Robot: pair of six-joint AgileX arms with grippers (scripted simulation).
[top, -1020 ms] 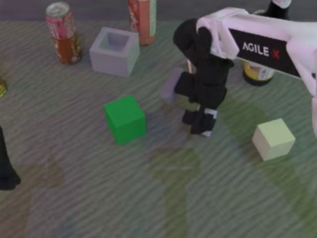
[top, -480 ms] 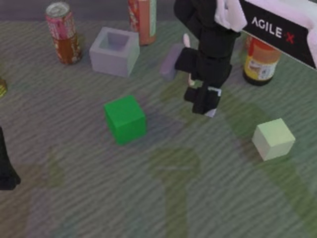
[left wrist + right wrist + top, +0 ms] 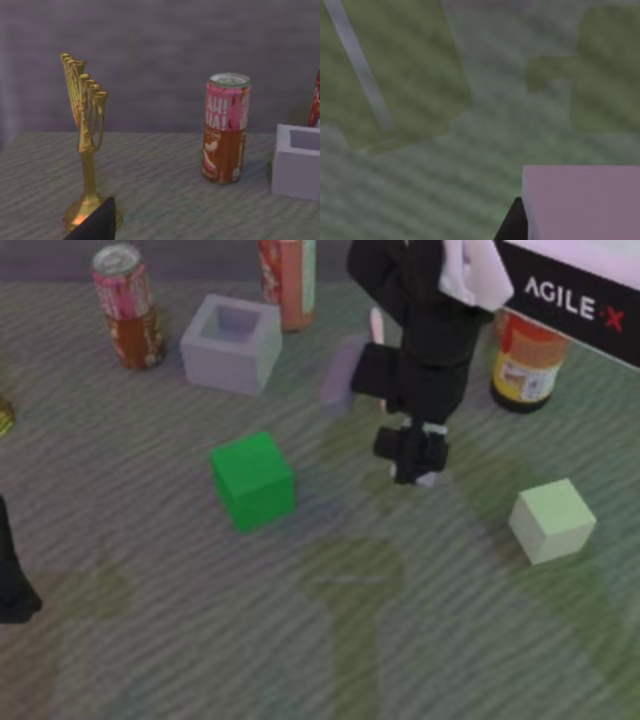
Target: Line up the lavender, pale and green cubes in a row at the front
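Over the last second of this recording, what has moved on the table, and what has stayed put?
The right gripper has moved towards the back of the table, and the lavender cube has moved with it, between the gripper's fingers. The right wrist view shows the cube close against a finger; whether it is clamped cannot be told. The green cube, the pale cube and the grey box stayed put. The left arm remains parked at the left edge.

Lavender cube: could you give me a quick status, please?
Right gripper shut on lavender cube, airborne mid-table. Left gripper parked at left edge. Green cube and pale cube unplaced.
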